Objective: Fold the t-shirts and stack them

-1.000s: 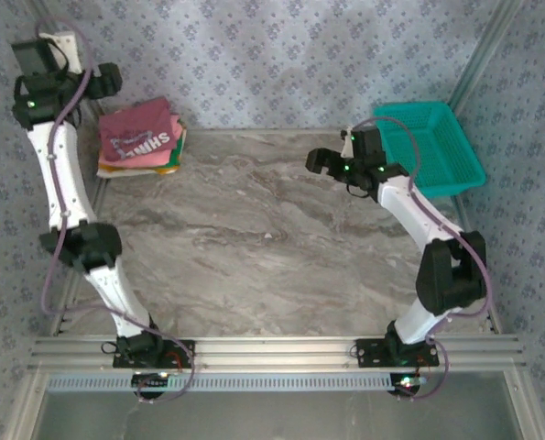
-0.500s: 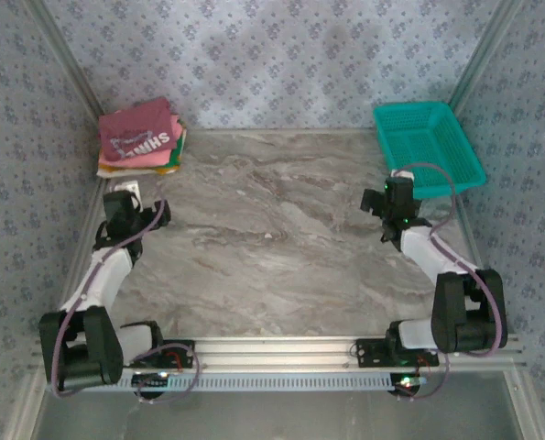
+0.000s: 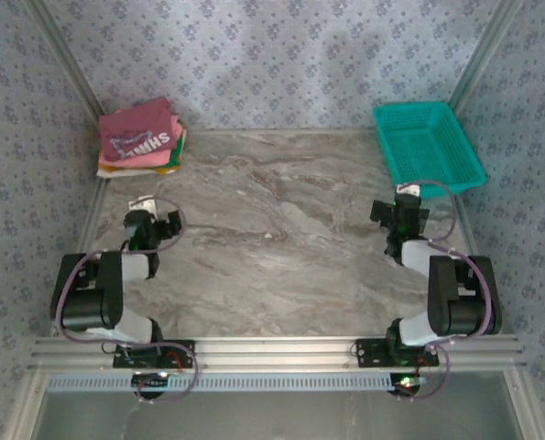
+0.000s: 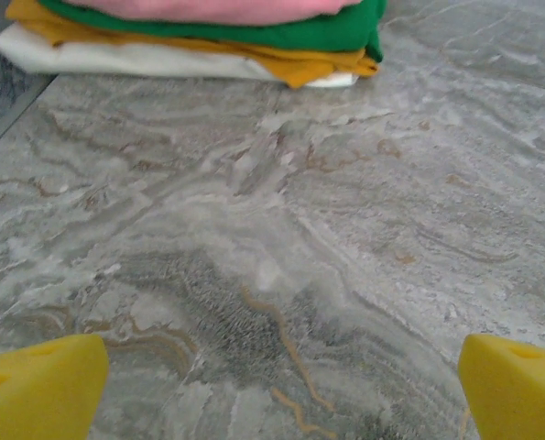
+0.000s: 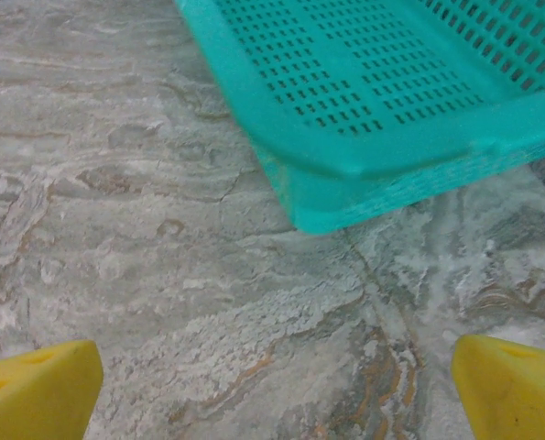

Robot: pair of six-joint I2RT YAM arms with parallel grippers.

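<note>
The t-shirts (image 3: pixel 141 138) lie folded in one stack at the table's far left corner. A maroon shirt with white lettering is on top. In the left wrist view the t-shirts (image 4: pixel 208 37) show pink, green, orange and white layers ahead. My left gripper (image 3: pixel 151 220) rests low over the left side of the table, well short of the stack. It is open, and bare marble lies between its yellow fingertips (image 4: pixel 36 389). My right gripper (image 3: pixel 398 209) sits low on the right, open with nothing between its yellow fingertips (image 5: pixel 512 387).
A teal mesh basket (image 3: pixel 428 147) stands at the far right corner, and its near corner (image 5: pixel 345 174) is just ahead of the right gripper. Both arms are folded back close to their bases. Patterned walls close in the back and sides.
Both arms have drawn back and folded down toward their bases. The left came down from beside the stack and the right from beside the basket. Both grippers stayed open.
</note>
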